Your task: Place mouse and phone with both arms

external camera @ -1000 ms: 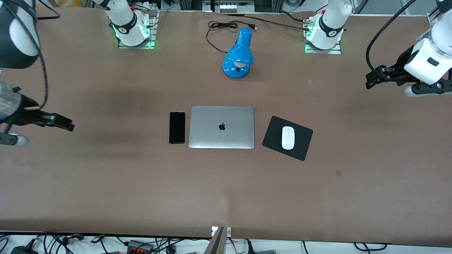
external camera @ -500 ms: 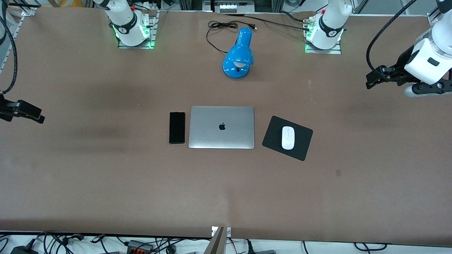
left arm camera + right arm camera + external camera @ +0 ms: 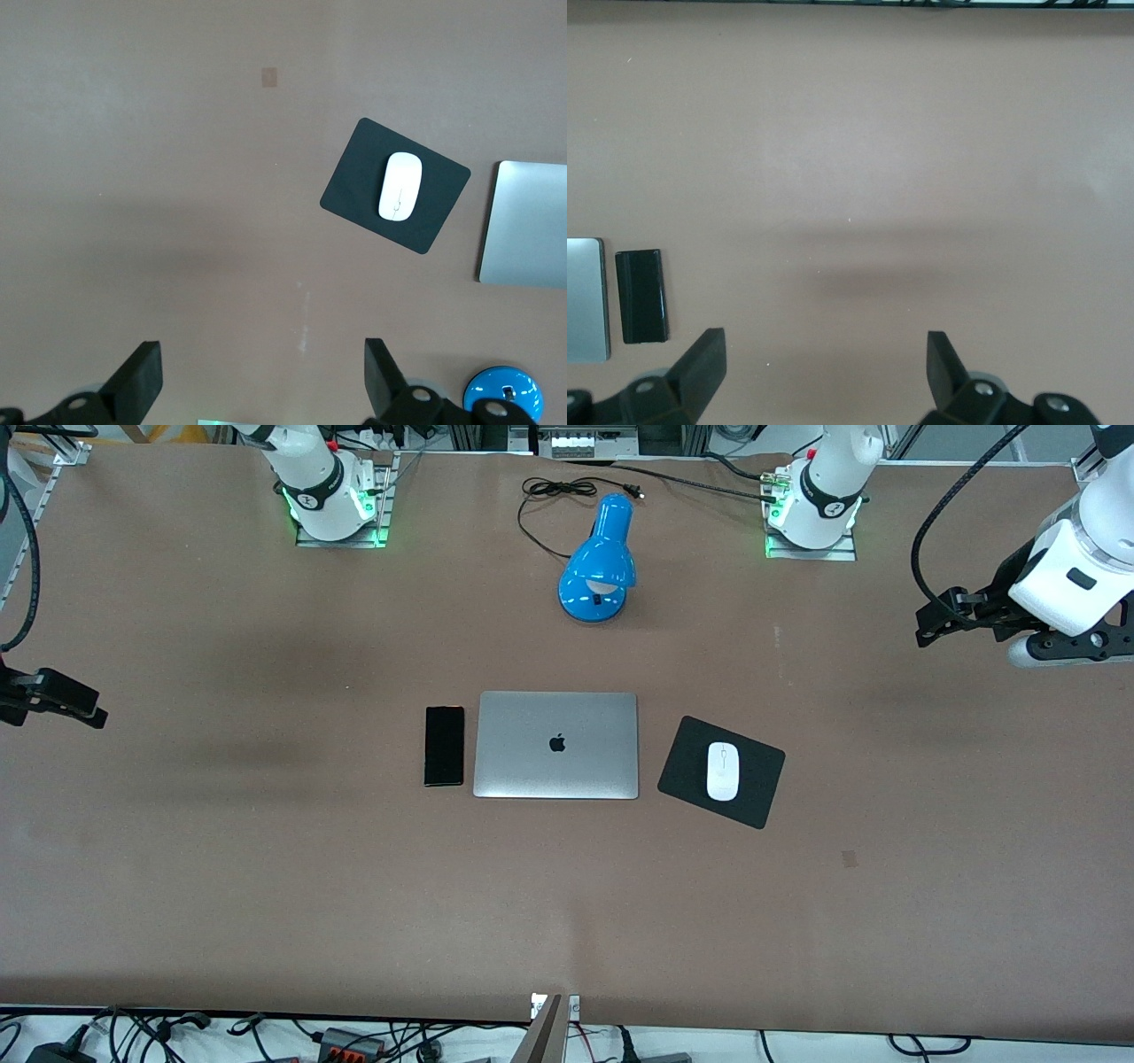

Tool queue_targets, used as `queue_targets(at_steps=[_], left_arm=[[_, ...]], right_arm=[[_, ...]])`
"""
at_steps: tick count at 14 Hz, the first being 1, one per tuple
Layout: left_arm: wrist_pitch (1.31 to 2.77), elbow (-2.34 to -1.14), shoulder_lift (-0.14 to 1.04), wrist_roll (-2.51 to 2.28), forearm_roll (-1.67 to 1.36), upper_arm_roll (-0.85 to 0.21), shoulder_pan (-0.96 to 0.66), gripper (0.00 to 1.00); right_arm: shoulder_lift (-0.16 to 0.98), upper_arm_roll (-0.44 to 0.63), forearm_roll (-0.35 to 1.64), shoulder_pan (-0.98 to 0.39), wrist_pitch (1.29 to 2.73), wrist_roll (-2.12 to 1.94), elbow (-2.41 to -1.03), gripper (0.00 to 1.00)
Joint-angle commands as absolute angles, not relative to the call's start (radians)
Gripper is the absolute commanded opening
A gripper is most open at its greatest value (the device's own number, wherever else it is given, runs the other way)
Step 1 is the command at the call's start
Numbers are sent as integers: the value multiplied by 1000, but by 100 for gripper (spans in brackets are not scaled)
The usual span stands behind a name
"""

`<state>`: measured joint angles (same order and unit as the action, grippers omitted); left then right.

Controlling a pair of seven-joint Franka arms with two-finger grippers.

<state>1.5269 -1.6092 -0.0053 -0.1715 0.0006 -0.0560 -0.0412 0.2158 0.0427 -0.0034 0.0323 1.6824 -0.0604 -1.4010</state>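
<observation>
On the black mouse pad (image 3: 721,771), toward the left arm's end of the desk (image 3: 266,886), the white mouse (image 3: 722,771) lies flat and free. Beside the pad sits the closed silver laptop (image 3: 556,745), and just beside the laptop, toward the right arm's end, lies the black phone (image 3: 444,745), parallel to the laptop's edge. A blue lamp (image 3: 600,562) stands farther from the front camera, between the two arm bases.

Both things look already placed, so the job appears finished or nearly so. The left gripper (image 3: 941,622) hangs over bare desk at its own end, fingers (image 3: 137,381) spread wide and holding nothing. The right gripper (image 3: 66,700) moves over bare desk at its end, fingers (image 3: 700,359) likewise spread and empty.

Little could go wrong now. If either arm sweeps low across the middle, it could nudge the phone against the laptop or slide the mouse off the pad.
</observation>
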Motion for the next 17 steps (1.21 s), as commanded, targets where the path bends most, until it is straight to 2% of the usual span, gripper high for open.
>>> queue_targets(at_steps=[1, 3, 6, 17], left_arm=[[1520, -1597, -8, -140, 20, -57, -44, 100], [1519, -1597, -8, -138, 18, -55, -37, 100], [1516, -1597, -8, -138, 15, -55, -34, 100], [1516, -1597, -8, -137, 12, -54, -34, 100]], right_arm=[[63, 38, 2, 31, 1784, -69, -1625, 100], [3, 38, -2, 31, 1816, -69, -1718, 100], [-38, 38, -3, 31, 1818, -69, -1781, 100], [-34, 40, -2, 31, 1781, -72, -1761, 100]])
